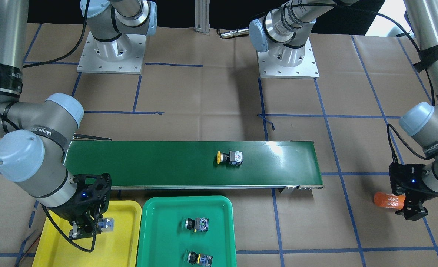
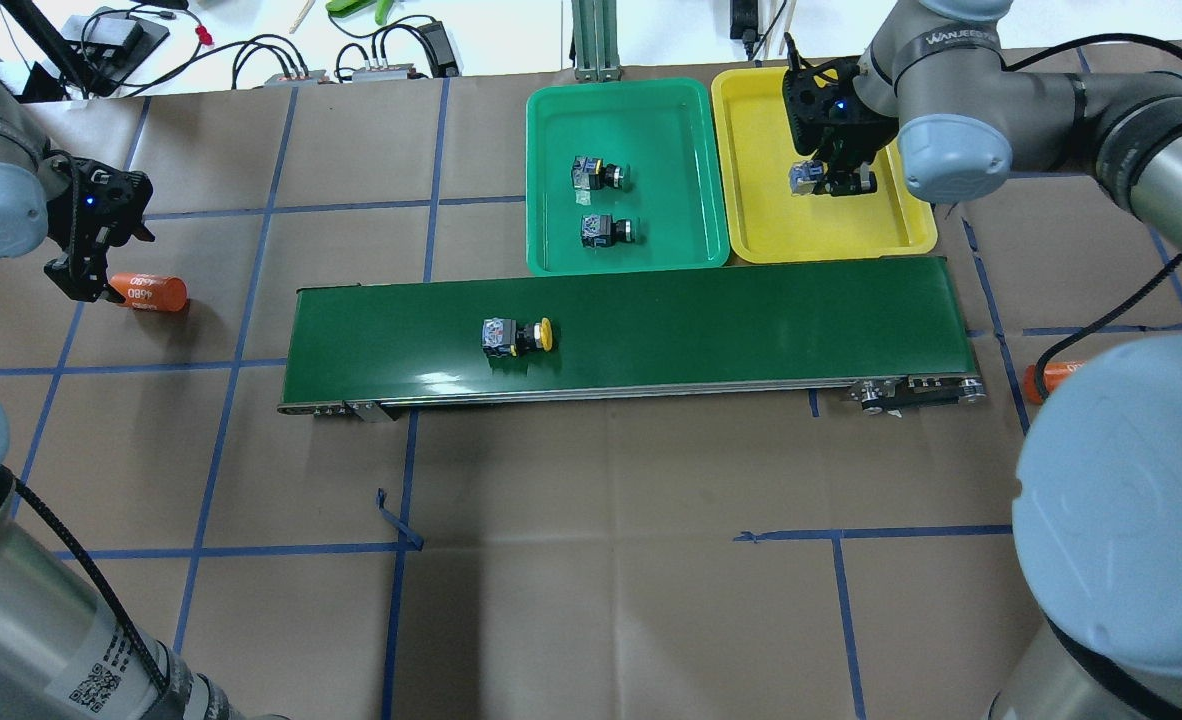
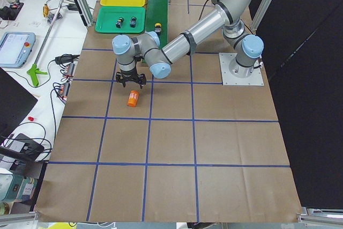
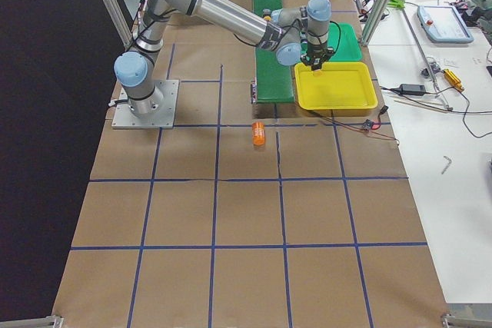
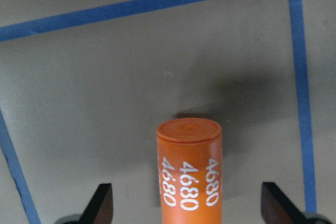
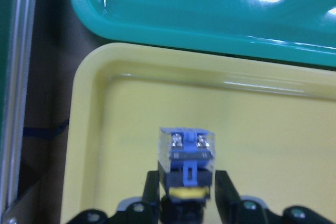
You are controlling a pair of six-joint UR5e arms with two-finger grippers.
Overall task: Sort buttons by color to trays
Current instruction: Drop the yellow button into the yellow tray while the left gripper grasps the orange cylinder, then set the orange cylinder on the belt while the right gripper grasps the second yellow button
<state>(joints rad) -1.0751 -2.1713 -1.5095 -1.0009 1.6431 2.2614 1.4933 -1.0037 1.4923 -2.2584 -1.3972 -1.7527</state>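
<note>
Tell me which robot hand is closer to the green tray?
The right. The right gripper holds a button over the yellow tray beside the green tray; the left gripper hovers by an orange 4680 cylinder, past the conveyor.

Cap of held button point(image 6: 186, 150) hidden between right gripper point(image 6: 187, 184) fingers — not visible. Orange cylinder point(image 5: 189, 166) cut off at 6 o'clock.

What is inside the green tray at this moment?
Two buttons lie on their sides in the green tray, apart: the far button and the near button. Nothing covers them; their cap colours are hard to tell against the tray.
</note>
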